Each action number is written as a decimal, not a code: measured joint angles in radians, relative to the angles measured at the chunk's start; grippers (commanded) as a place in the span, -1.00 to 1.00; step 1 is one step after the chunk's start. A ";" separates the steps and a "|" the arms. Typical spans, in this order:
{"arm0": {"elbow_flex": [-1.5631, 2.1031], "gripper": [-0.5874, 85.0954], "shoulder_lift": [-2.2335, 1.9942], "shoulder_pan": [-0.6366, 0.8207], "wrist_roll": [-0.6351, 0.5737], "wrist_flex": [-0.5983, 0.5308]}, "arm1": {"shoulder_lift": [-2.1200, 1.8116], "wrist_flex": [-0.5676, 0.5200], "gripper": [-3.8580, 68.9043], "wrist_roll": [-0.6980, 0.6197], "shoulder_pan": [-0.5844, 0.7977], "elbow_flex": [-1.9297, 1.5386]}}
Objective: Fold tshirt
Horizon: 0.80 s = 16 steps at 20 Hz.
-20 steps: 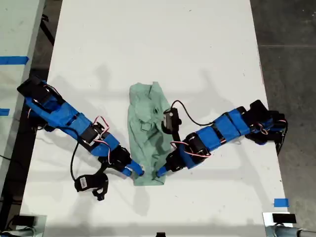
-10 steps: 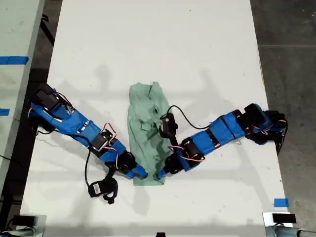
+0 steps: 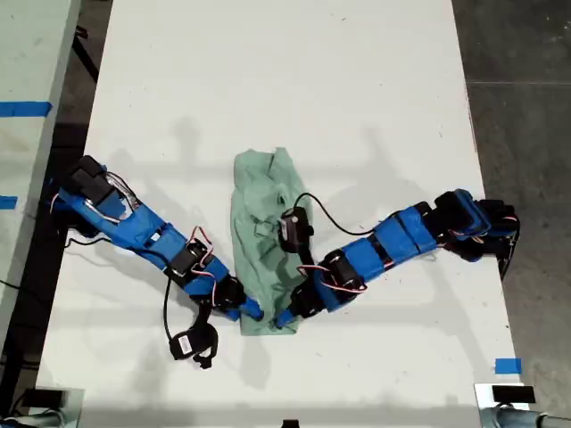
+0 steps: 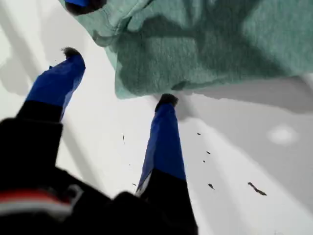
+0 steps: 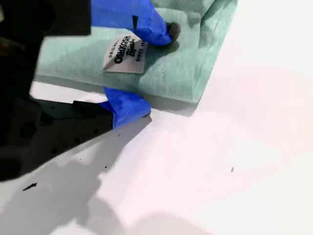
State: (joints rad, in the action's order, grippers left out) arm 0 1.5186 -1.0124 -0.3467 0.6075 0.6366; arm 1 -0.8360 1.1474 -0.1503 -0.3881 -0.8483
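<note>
Tshirt (image 3: 264, 250) lies mid-frame on the surface (image 3: 285, 89) in our exterior view; both hands flank its lower edge.

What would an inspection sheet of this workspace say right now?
Surface: white table, a few dark specks.
Job's things: tshirt bunched lengthwise, mid-table; tag showing.
Clutter: blue tape near the exterior view's lower right.
Pincers: my first pincer open at the tshirt's edge; my second pincer straddles that edge, grip unclear.
Cables: black cable loops above an arm.
Surroundings: grey floor.
</note>
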 measured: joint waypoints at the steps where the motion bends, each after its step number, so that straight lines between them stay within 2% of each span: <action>1: 0.000 -0.49 0.002 0.000 0.005 0.000 | 0.006 -0.006 -0.03 -0.006 0.000 0.000; 6: 0.000 -0.56 0.002 0.000 0.012 0.000 | 0.049 -0.055 -0.10 -0.029 0.011 0.002; 8: 0.000 -0.76 0.011 0.000 0.012 0.000 | 0.081 -0.077 -0.24 -0.035 0.015 0.002; 11: 0.000 -0.99 0.018 0.000 0.012 -0.002 | 0.100 -0.100 -0.86 -0.035 0.021 0.005; 12: 0.000 -0.99 0.018 0.000 0.012 -0.002 | 0.104 -0.101 -0.93 -0.035 0.021 0.006; 16: 0.000 -0.99 0.020 0.003 0.012 -0.011 | 0.115 -0.123 -0.93 -0.028 0.025 0.026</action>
State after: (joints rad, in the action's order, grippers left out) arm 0 1.5186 -0.9925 -0.3436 0.6197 0.6259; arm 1 -0.7210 1.0247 -0.1779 -0.3636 -0.8222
